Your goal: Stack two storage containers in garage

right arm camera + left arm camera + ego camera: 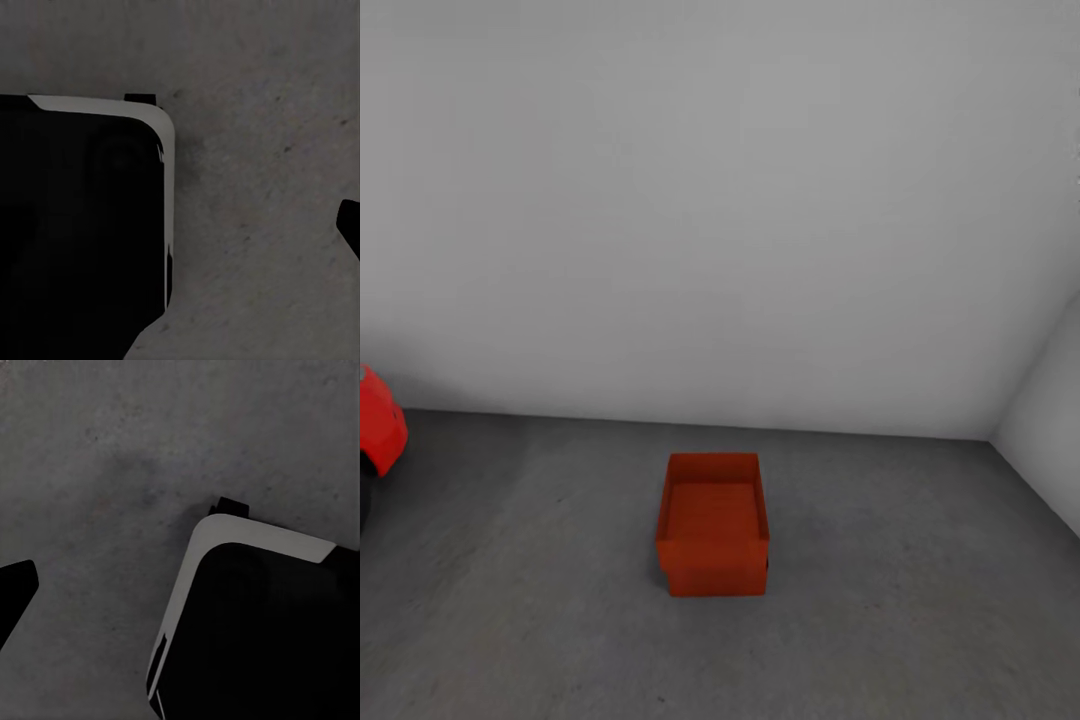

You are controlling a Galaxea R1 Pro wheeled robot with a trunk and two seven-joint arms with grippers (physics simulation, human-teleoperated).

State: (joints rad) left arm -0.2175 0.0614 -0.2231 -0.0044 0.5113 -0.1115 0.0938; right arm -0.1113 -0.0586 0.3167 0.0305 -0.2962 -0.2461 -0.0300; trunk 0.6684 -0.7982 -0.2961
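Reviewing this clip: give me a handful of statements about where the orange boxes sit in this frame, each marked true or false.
1. The two orange boxes are stacked one on the other. True.
2. The stack stands on a light wood plank floor. False: it stands on the dark grey concrete floor.
3. Part of a red car shows at the left edge of the head view. True.
4. The stack touches the pale wall. False: bare floor lies between them.
5. A gripper is holding the upper box. False: nothing touches the boxes.
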